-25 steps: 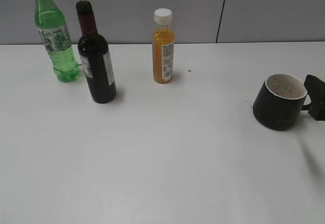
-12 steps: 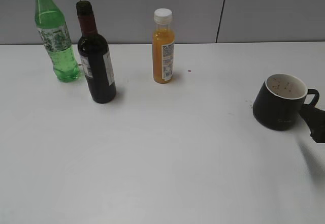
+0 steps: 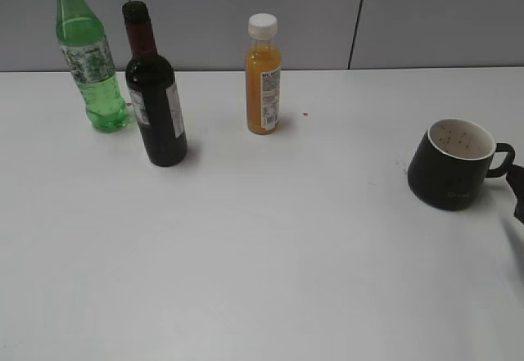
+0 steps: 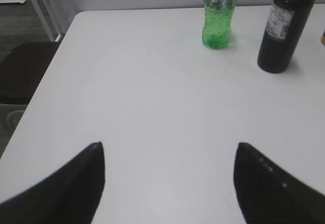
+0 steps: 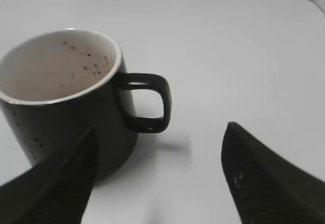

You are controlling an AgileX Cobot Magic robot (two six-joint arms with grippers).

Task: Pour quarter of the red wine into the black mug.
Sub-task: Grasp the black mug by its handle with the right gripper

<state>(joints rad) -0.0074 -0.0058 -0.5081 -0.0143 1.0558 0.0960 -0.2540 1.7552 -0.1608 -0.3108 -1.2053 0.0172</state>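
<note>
Red wine [image 3: 158, 107] bottle stands upright on the white table [image 3: 262, 246], rear left in exterior view, w/ maroon foil neck and white label facing partly sideways. Green soda bottle [image 3: 88, 58] is just behind and left of it, close but apart. Orange juice bottle [image 3: 264, 78] w/ white cap sits further right, well apart from the wine.

Black mug [image 3: 454, 164] upright near the table's right edge, white speckled inside, loop handle pointing right. No liquid pooled in it that can be seen.

Right gripper [image 5: 157, 176]: fingers spread wide, nothing held. Wrist view shows it low and close beside the mug, left finger [image 5: 56, 183] overlapping the mug wall in the picture, right finger [image 5: 264, 178] off to the handle's far side; handle sits btwn them, not touched as far as can be told. In exterior view only a dark sliver of it [image 3: 516, 193] shows at the right edge, beside the handle.

Left gripper [image 4: 167, 183]: also wide open, empty, hovering over bare table at the left side, angled twd the bottles. Wine and green bottle are well ahead of it, top right in its wrist view. Left arm not visible in exterior view.
</note>
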